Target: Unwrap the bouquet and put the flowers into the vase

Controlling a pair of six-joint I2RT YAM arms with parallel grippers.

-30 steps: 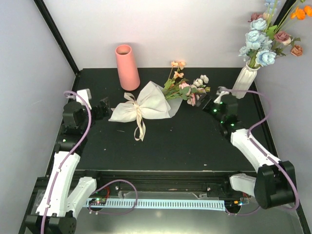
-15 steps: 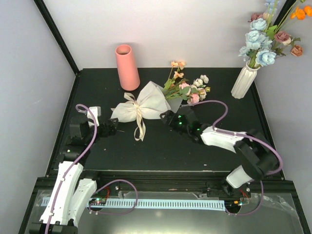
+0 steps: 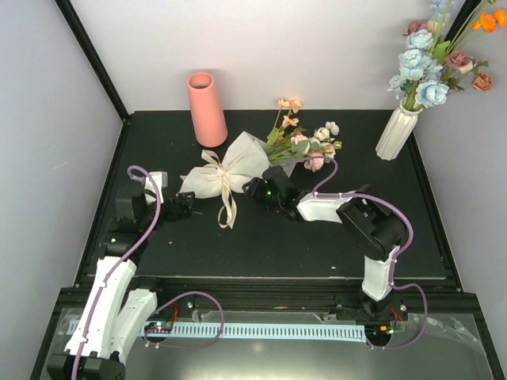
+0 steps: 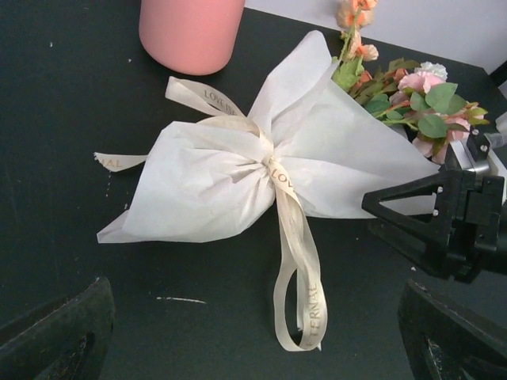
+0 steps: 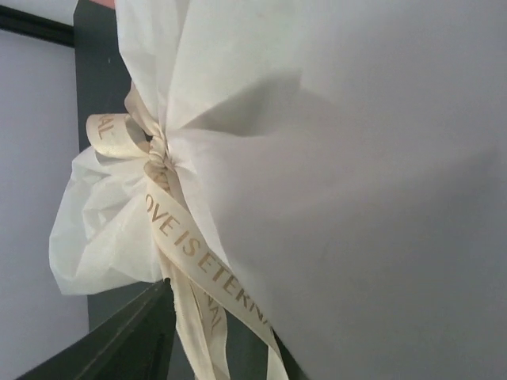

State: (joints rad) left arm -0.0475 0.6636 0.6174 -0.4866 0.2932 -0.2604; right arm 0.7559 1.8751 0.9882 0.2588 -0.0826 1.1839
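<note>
Bouquet (image 3: 238, 170) lying on its side mid-bench, just in front of the vase (image 3: 207, 109), apart from it. Paper wrap tied at the waist with cream ribbon (image 4: 297, 269), tails trailing toward me. The flowers (image 3: 305, 142) are inside the wrap, pink, peach and cream heads spilling out of its open end to the right.

Vase upright at back left of the bench (image 3: 317, 237); only its own inner wall shows at the mouth.

White ribbed vase (image 3: 396, 131) at back right, holding blue, mauve and orange flowers (image 3: 424, 67).

My left gripper (image 3: 181, 207) is fully spread, raised by the wrap's closed end, gripping nothing.

My right gripper (image 3: 255, 188) is at the wrap's near right edge, jaws partly parted; paper fills its wrist view, and I cannot tell whether it has hold of it
</note>
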